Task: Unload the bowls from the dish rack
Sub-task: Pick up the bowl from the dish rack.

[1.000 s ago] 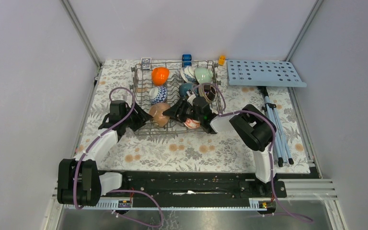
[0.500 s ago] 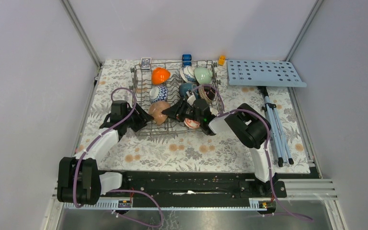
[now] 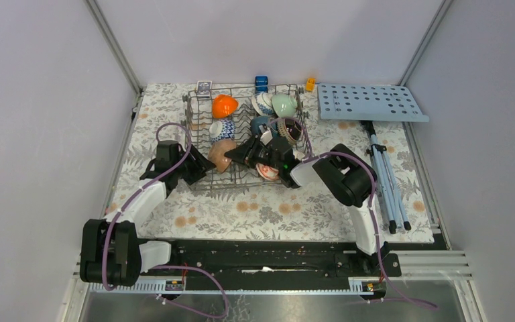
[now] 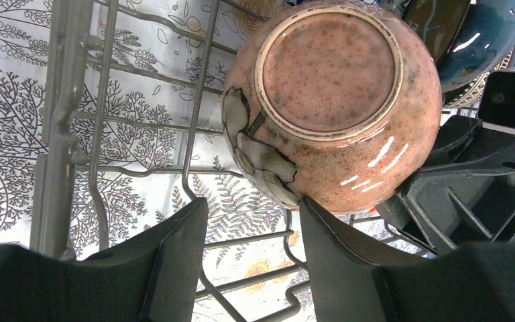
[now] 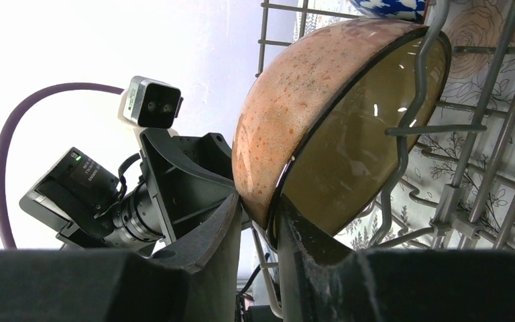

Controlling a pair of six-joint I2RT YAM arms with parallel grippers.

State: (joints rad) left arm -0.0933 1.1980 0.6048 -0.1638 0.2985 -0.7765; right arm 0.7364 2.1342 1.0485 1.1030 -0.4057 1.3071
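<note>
The grey wire dish rack holds several bowls: orange, pale green, blue-and-white, dark blue, dark brown and red-and-white. A speckled pink-brown bowl leans on its side at the front left. My right gripper pinches its rim, one finger inside and one on the outer wall. My left gripper stands open just below the bowl's base, its right finger close to the bowl wall, rack wires between its fingers.
A light-blue perforated board lies at the back right, with a folded blue-and-white stand in front of it. Small blue and orange items and a card box sit behind the rack. Flowered cloth covers the table.
My right gripper's jaws have narrowed onto the pink-brown bowl's rim and the right arm has shifted slightly left. The left arm has stayed put.
</note>
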